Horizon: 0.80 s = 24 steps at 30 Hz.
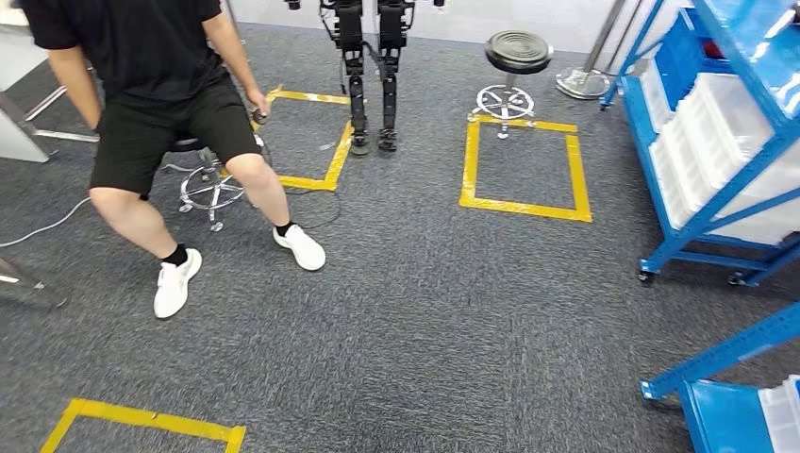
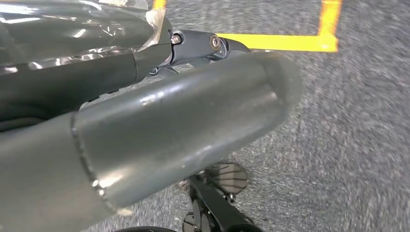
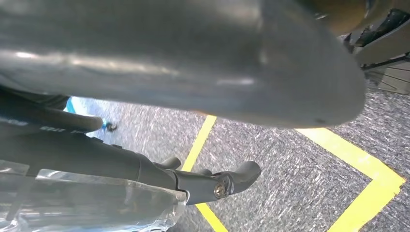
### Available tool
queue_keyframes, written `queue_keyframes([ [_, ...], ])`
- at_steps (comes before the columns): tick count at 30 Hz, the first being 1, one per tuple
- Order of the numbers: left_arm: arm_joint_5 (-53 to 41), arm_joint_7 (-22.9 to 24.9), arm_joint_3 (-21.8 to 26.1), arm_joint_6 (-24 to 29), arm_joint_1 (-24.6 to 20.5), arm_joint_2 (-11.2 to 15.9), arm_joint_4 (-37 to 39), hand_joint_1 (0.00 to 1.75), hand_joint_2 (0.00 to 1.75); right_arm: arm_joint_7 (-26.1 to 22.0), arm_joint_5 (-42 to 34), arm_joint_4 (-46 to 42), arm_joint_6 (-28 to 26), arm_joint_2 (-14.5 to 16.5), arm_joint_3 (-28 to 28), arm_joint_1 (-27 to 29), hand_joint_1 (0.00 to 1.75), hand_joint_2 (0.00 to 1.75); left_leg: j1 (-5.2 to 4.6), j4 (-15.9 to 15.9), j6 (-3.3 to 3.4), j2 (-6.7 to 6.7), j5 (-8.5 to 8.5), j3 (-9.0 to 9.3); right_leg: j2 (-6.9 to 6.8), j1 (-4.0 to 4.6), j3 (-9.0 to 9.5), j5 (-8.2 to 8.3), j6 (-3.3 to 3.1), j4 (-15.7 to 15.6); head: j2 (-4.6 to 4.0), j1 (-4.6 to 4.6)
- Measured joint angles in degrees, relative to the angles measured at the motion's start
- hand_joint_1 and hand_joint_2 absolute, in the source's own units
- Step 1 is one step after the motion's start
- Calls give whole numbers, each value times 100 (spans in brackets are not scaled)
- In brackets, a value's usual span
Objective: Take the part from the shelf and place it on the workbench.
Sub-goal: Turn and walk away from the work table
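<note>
Transit step: left hand (image 2: 183, 130) and right hand (image 3: 193, 63) are both open and empty while hanging over carpet; workbench unseen, and next comes turning toward the blue shelf (image 1: 717, 142)

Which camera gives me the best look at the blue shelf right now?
The head view: the blue shelf stands at the right with white bins on its levels. The right wrist view catches a blurred blue patch that may be it; the left wrist view shows carpet and yellow tape.
</note>
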Motion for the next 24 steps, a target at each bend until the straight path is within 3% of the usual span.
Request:
queue_keyframes([
  [2,0,0,-1,1,-2,1,1,0,0,-3,3,0,-1,2,1,-1,0,0,-25,-182,43,-92,26,59,108,11,-64,9,74,17,1,3],
  [4,0,0,-1,2,-5,1,1,0,0,-4,3,0,-1,2,2,11,0,0,-64,-176,89,-30,30,55,166,-12,-92,33,119,-1,2,-1],
  [8,0,0,-1,2,-6,1,1,0,0,-4,3,0,-1,2,2,16,0,0,-73,-177,104,-17,33,55,182,-21,-96,40,130,-6,2,-3],
  [9,0,0,-1,2,-10,-1,1,0,0,-4,3,1,-1,1,2,24,0,0,-66,-208,139,25,59,64,138,-19,-113,34,143,14,1,0],
  [10,0,-1,0,4,-9,-1,1,0,0,-1,3,1,-1,2,2,29,0,0,-63,-244,189,90,87,76,6,-17,-182,-27,149,124,1,11],
  [12,-1,2,2,12,-1,3,1,0,0,8,7,2,0,7,2,33,0,0,-72,-317,291,354,139,91,-310,-34,-571,-346,176,856,0,33],
  [13,-1,5,3,16,5,5,1,0,0,15,10,2,0,9,2,32,0,0,-83,-322,296,515,132,96,-475,-62,-587,-397,231,929,0,44],
  [14,-2,14,3,18,7,7,1,0,0,19,15,2,1,13,2,27,0,0,-105,-319,270,671,113,104,-633,-80,-506,-370,278,823,1,49],
  [15,-2,23,3,22,5,5,1,0,0,22,21,2,1,14,2,23,0,0,-117,-316,228,799,88,122,-757,-76,-311,-240,316,507,1,47],
  [16,-2,35,3,32,3,5,1,0,0,25,27,2,1,14,3,18,0,0,-126,-316,179,884,66,148,-856,-59,-95,-94,314,90,1,42],
  [17,-2,47,3,45,-4,5,1,0,0,25,32,2,1,15,3,14,0,0,-131,-324,133,941,51,176,-893,-24,-62,-59,268,-4,1,39],
  [18,-1,58,3,58,-15,2,1,0,0,25,36,2,1,13,4,17,0,0,-121,-339,94,994,44,206,-832,4,-71,-43,223,-14,0,34],
  [19,-1,67,3,69,-28,-2,1,0,0,25,38,2,0,9,4,23,0,0,-101,-339,57,1009,33,226,-768,-29,-69,-30,177,-31,0,31],
  [21,-1,78,3,79,-38,-9,2,0,0,24,42,2,0,4,4,30,0,0,-62,-98,7,775,-163,150,-651,-88,-19,6,76,-66,0,11],
  [22,-1,79,2,81,-32,-11,4,0,0,23,45,2,0,4,4,30,0,0,-48,188,-4,597,-344,27,-594,-115,2,22,29,-78,0,-5],
  [23,-1,81,2,84,-20,-12,6,0,0,21,49,2,1,9,4,30,0,0,-45,584,-4,433,-559,-156,-530,-89,1,28,-2,-76,0,-17],
  [24,-1,85,1,85,-6,-13,8,0,0,20,52,2,1,13,4,30,0,0,-45,969,-3,362,-720,-346,-459,-66,-1,29,-18,-74,0,-23],
])
